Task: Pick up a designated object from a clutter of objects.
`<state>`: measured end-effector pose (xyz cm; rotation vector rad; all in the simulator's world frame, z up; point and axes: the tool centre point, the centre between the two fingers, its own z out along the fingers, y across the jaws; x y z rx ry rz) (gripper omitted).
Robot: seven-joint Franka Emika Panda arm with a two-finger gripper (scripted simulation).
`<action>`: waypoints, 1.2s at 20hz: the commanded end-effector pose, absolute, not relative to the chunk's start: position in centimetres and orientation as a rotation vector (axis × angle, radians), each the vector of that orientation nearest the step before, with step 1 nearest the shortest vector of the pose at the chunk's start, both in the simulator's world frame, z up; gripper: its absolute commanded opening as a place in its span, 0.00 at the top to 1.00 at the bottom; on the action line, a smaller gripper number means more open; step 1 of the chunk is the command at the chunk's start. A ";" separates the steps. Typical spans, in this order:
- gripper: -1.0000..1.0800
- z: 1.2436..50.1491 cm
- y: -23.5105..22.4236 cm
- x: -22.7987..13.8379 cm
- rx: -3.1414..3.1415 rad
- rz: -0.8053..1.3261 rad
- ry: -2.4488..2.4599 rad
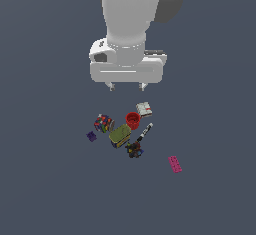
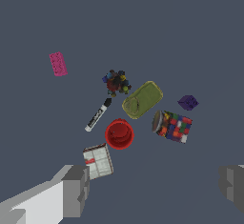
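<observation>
Olive-green top, navy sides: the can (image 1: 120, 135) sits at the centre of the exterior frame, hemmed in by the red cup (image 1: 132, 120), the multicoloured cube (image 1: 104, 123), the marker (image 1: 144, 133) and the dark toy (image 1: 134, 151). The gripper (image 1: 126, 86) hangs well above the pile, fingers spread wide and empty. My call: centre over the can first, turn the wrist so the fingers close across its narrow sides, then drop straight. The gaps look tight; the cup and cube could get nudged.
</observation>
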<state>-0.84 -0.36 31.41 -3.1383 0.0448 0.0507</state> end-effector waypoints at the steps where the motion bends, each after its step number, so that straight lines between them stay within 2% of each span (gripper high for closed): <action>1: 0.04 31.4 -0.4 -0.8 -3.138 0.051 0.045; 9: 0.04 31.5 -2.8 -1.4 -3.159 0.066 0.046; 24: 0.04 29.2 -2.8 -0.4 -3.147 0.057 0.205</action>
